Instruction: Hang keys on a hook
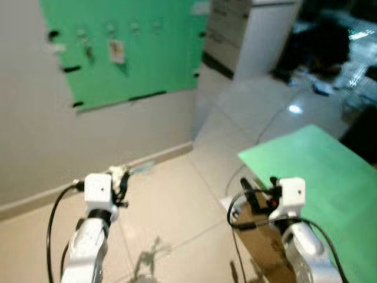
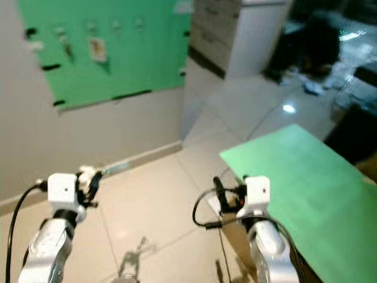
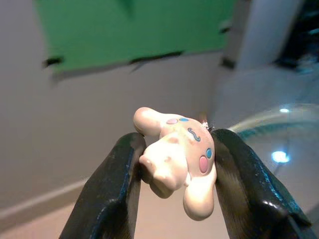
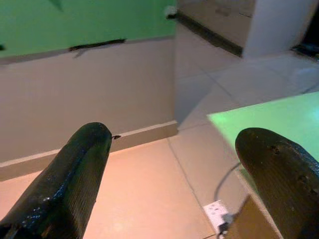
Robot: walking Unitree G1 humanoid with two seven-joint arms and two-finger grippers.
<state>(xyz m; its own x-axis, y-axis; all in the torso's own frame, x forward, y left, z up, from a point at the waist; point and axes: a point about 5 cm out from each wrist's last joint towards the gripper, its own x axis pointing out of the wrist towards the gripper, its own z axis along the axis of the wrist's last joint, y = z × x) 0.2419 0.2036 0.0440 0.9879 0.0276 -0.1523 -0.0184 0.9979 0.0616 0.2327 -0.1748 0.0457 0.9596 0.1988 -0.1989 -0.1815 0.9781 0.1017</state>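
wall board (image 1: 147,53): sitting up on the wall, ahead and to the left
hooks (image 1: 109,27): running in a row along the top of the board, couple of things hanging off them
cabinet (image 1: 247,35): standing further back, right of the board
worktop (image 1: 318,171): sitting off to the right, near the right arm
left gripper (image 3: 174,164): hanging out low on the left, facing the wall, charm (image 3: 177,159) sitting between its fingers
right gripper (image 1: 253,197): hovering right at the worktop's near corner
floor socket (image 4: 218,211): lying on the floor just beside the worktop
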